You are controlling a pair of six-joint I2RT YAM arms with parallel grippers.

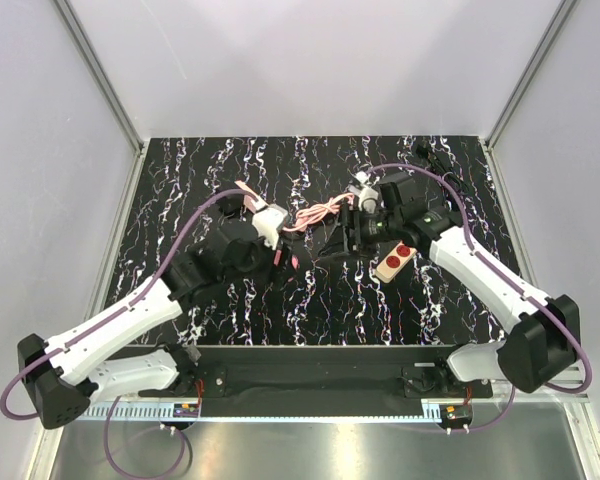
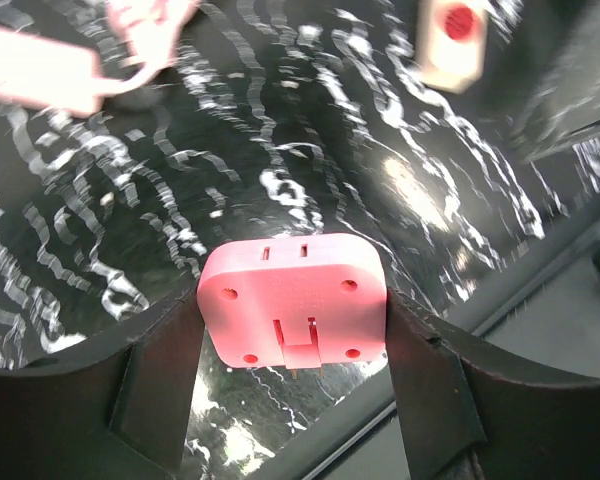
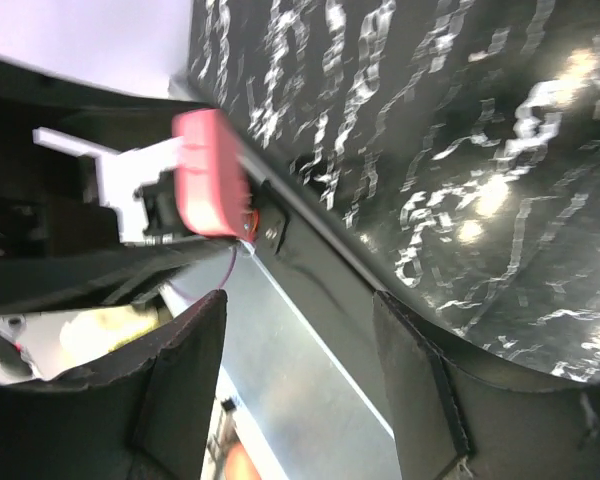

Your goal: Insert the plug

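Between the dark fingers [image 2: 165,390] of the left tool [image 2: 292,335] sits the pink rounded-square plastic plug [image 2: 292,305], clamped by its two side edges and held clear of the black, white-veined marbled surface [image 2: 280,150] beneath. Its broad face, with two short slots near the far edge, looks back at the wrist camera, and a small metal tip just shows under its near edge. The pick-up therefore looks done, while the insertion is not: nothing is mated to the plug in any view. Ahead of this tool and off to its right lies a beige rectangular power strip with red round sockets [image 2: 452,40], well apart from the plug. I judge it the likely receptacle, though no socket holes can be made out. What is left, then, is to carry the plug across, line it up and press it home. A pink bundled cable [image 1: 318,213] lies between the two tools. The right tool [image 3: 295,320] is released, its fingers spread with only the surface and the near-edge rail showing in the gap. Beyond its fingertips, up and to the left, the plug appears edge-on. Seen from above, the left arm reaches diagonally inward from its base with the wrist pitched down. The right arm mirrors it, so the tools face each other near the middle of the surface.
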